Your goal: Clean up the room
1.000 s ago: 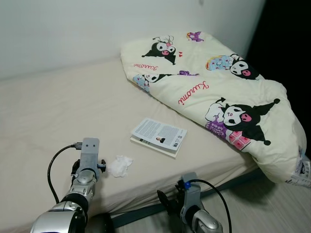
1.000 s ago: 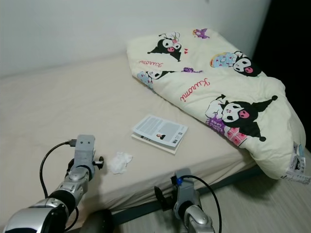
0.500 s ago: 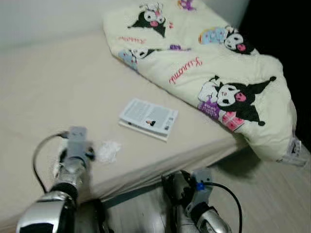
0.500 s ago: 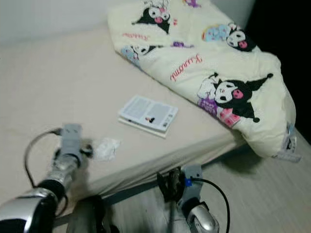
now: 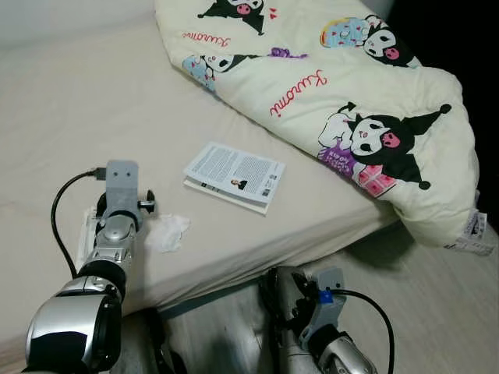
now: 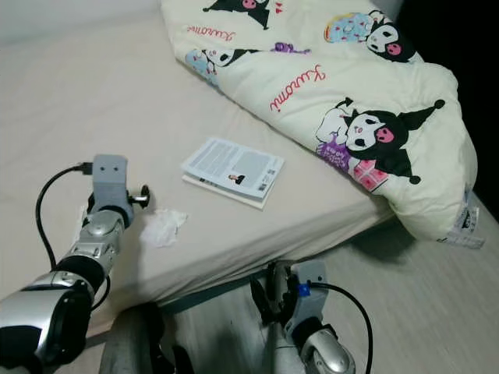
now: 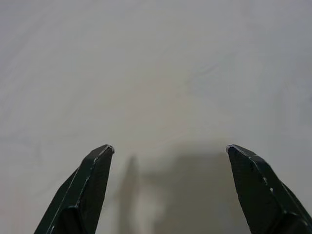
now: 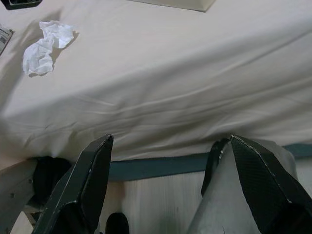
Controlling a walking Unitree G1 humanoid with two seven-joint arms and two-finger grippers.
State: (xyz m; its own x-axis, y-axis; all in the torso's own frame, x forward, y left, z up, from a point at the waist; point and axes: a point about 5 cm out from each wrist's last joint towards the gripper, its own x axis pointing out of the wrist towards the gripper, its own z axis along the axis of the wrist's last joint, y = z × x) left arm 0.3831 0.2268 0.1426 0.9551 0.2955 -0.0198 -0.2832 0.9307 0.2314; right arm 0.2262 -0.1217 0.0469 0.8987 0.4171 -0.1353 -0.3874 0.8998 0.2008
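Nearest me the right pincer hangs spread and empty below the bed's edge, while the left pincer hovers over the bare sheet, also spread with nothing in it. Just beside the left arm lies the crumpled tissue, untouched. Beyond it sit a book and, farther back, a rumpled cartoon-print duvet, so I'd say the tidying has barely begun.
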